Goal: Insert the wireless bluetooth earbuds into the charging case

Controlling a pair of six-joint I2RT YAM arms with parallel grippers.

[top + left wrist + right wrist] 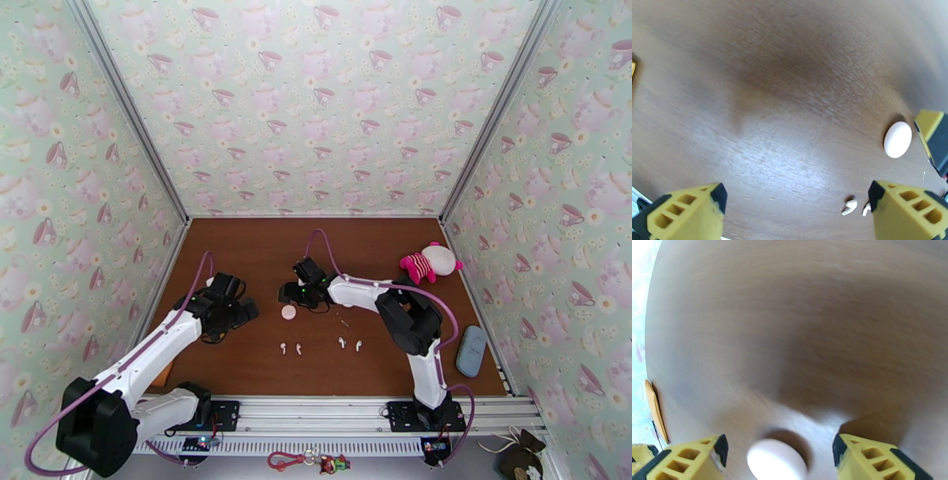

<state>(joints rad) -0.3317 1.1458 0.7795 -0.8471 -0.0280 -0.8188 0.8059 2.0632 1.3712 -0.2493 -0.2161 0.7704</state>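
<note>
Brown wooden table. Four small white plastic stemmed earbuds lie in two pairs near the front edge. One round white plastic case sits just behind them, untouched, between the parted jaws of the right gripper. The left gripper, spread wide and empty, hovers near the left pair. One pink-and-white plush toy and one grey-blue oblong pouch lie far right.
</note>
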